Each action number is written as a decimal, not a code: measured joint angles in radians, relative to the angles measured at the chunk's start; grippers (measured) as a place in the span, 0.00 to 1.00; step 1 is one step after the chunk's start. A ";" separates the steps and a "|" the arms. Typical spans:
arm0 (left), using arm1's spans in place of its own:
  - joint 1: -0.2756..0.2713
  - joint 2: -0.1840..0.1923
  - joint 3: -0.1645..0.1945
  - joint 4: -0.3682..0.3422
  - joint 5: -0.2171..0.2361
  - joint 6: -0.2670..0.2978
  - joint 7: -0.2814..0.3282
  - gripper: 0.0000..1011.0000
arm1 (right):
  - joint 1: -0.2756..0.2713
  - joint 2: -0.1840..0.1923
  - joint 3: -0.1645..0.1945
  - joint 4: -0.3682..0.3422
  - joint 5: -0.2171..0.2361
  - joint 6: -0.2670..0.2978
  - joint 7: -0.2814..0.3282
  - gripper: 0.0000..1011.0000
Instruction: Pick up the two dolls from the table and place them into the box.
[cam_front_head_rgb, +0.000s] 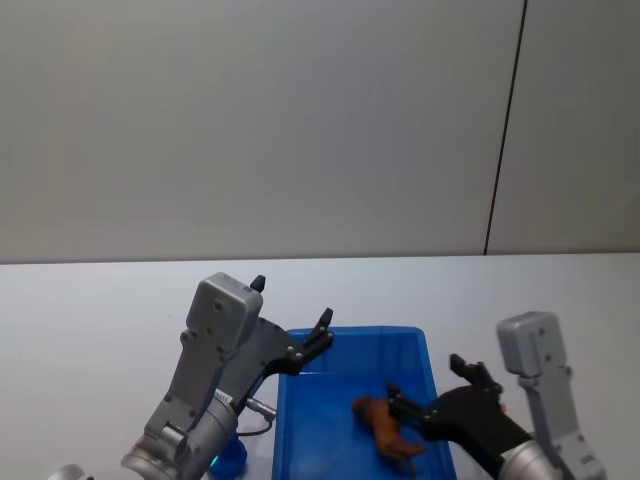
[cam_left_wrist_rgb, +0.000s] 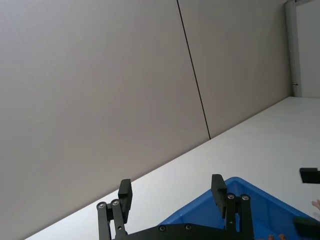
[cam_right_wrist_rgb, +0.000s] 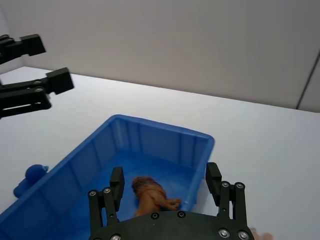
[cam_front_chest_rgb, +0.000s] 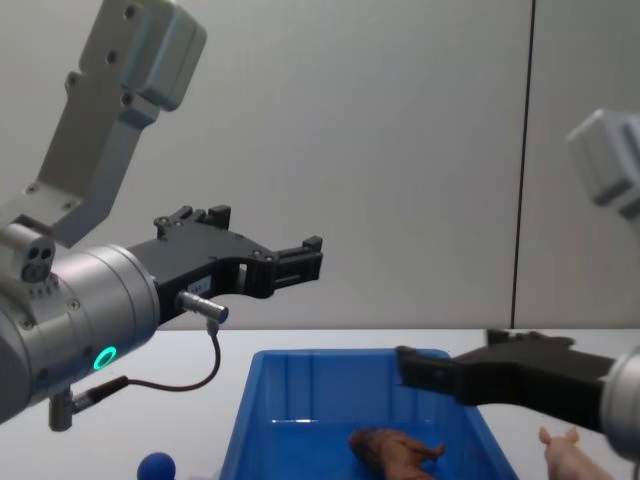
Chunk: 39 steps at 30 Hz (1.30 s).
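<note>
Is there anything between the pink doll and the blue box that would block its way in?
Only the right wall of the box: the pink doll lies on the table just outside it and must go over the rim. The open right gripper hangs above the box, not between them.

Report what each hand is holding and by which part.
Nothing is held. Both the left hand and right hand are open and empty; the reddish-brown doll lies loose on the box floor.

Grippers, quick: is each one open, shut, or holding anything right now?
Left gripper: open, empty.
Right gripper: open, empty, above the reddish-brown doll lying in the box.
</note>
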 joint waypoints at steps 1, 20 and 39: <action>0.000 0.000 0.000 0.000 0.000 0.000 0.000 0.99 | -0.003 0.002 0.001 -0.004 0.002 0.000 -0.008 0.99; 0.000 0.000 0.000 0.000 0.000 0.000 0.000 0.99 | -0.142 0.076 0.046 -0.141 0.052 0.034 -0.196 0.99; 0.000 0.000 0.000 0.000 0.000 0.000 0.000 0.99 | -0.148 0.071 0.051 -0.037 0.035 0.036 -0.201 0.99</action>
